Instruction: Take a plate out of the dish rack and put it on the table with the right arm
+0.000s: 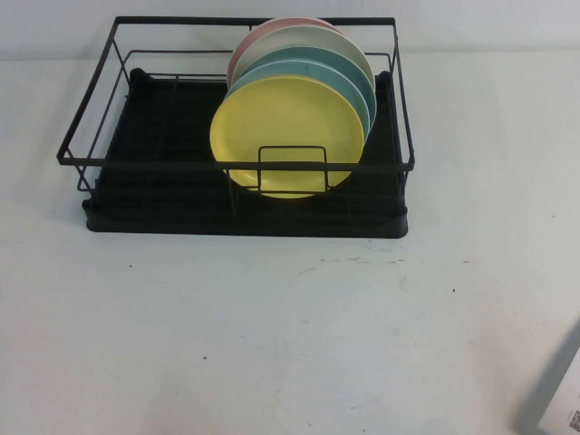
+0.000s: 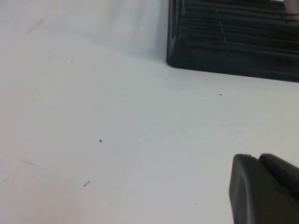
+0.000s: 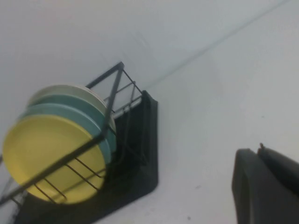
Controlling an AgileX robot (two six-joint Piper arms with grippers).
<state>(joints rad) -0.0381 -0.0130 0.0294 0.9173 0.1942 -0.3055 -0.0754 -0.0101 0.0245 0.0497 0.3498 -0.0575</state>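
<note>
The yellow plate (image 1: 286,134) stands upright on edge at the front of a row of plates in the right half of the black dish rack (image 1: 154,186). It also shows in the right wrist view (image 3: 51,156), behind the rack's wires (image 3: 112,105). My right gripper (image 3: 258,151) is shut and empty, low over the table (image 1: 272,326), well apart from the rack on its right side. My left gripper (image 2: 257,158) is shut and empty over the table near the rack's front left corner (image 2: 224,51). Neither gripper's fingers show in the high view.
Behind the yellow plate stand a light blue plate (image 1: 358,98), a teal plate (image 1: 349,68), a cream-white plate (image 1: 308,41) and a pink plate (image 1: 249,45). A small wire loop (image 1: 292,169) crosses the yellow plate's lower front. A white object with a printed code (image 1: 555,390) shows at the bottom right.
</note>
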